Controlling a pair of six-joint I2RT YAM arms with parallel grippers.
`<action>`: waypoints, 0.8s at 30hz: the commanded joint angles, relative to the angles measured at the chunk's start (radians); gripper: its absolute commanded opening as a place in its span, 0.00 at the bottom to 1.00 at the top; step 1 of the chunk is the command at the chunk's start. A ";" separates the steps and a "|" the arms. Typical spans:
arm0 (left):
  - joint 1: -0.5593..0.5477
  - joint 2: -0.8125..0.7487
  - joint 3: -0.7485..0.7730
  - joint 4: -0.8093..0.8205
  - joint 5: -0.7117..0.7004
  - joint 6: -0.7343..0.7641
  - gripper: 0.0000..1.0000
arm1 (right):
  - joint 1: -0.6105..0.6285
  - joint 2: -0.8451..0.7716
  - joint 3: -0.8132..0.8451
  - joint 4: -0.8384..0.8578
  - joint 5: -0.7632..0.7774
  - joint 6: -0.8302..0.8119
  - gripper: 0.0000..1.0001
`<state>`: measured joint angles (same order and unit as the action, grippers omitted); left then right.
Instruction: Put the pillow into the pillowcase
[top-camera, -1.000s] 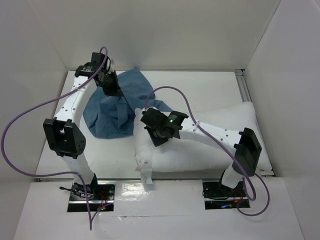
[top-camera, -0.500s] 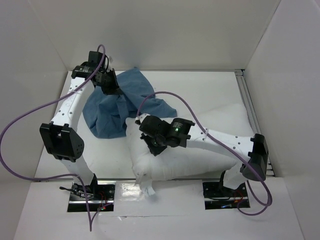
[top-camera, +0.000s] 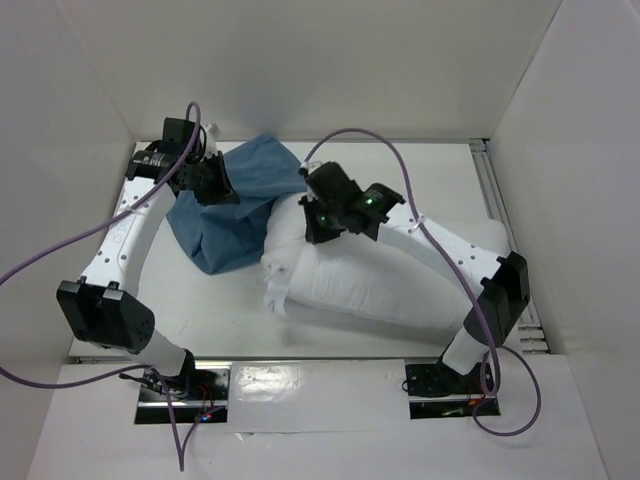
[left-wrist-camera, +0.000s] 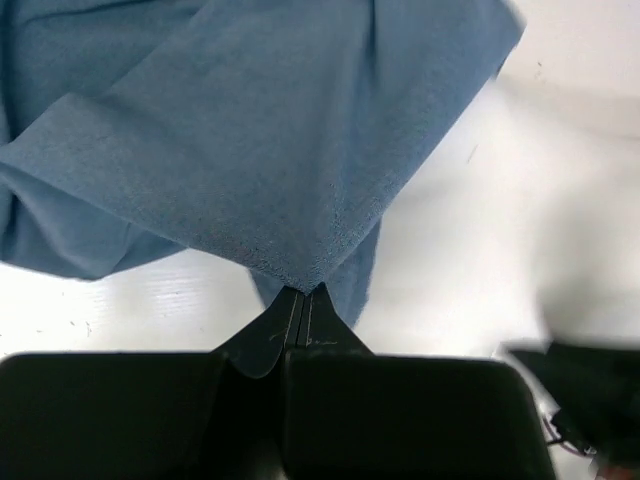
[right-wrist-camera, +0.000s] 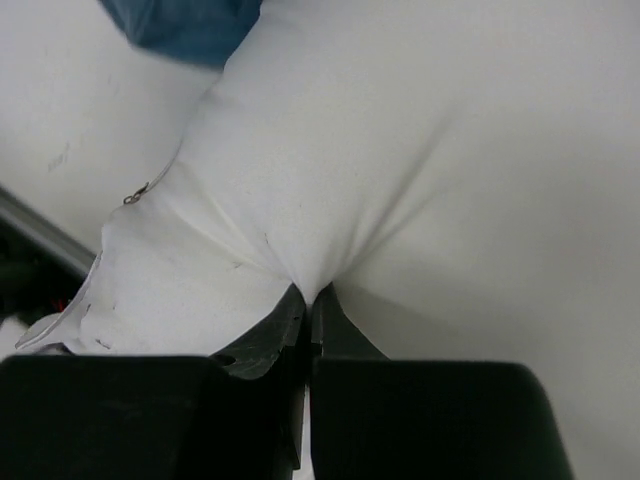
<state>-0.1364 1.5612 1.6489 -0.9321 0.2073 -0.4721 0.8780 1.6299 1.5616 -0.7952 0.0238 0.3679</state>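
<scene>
Sprawling pillow (top-camera: 370, 285), white table (top-camera: 450, 180), white walls (top-camera: 330, 70)

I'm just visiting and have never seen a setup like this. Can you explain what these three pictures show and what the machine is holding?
This is a two-armed robot bolted to a white table. One picture looks down from above; the other two come from a camera on each wrist. On the table lie a plump white fabric pillow and a wrinkly dusty-blue cloth pillowcase. The left gripper is shut, pinching a fold of the pillowcase. The right gripper is shut on a pinch of the pillow's fabric.
</scene>
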 joint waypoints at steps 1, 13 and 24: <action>-0.014 -0.061 -0.027 -0.002 0.061 0.038 0.00 | -0.092 -0.016 0.077 0.091 0.034 -0.040 0.00; -0.072 -0.012 0.018 -0.071 0.004 0.089 0.00 | -0.158 0.005 0.241 0.083 0.017 -0.058 0.00; -0.109 -0.081 0.060 -0.129 0.078 0.121 0.00 | -0.269 0.028 0.138 0.235 0.271 0.029 0.00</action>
<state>-0.2474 1.5406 1.6657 -1.0027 0.2298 -0.3870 0.6529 1.6768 1.7164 -0.6914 0.1539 0.3820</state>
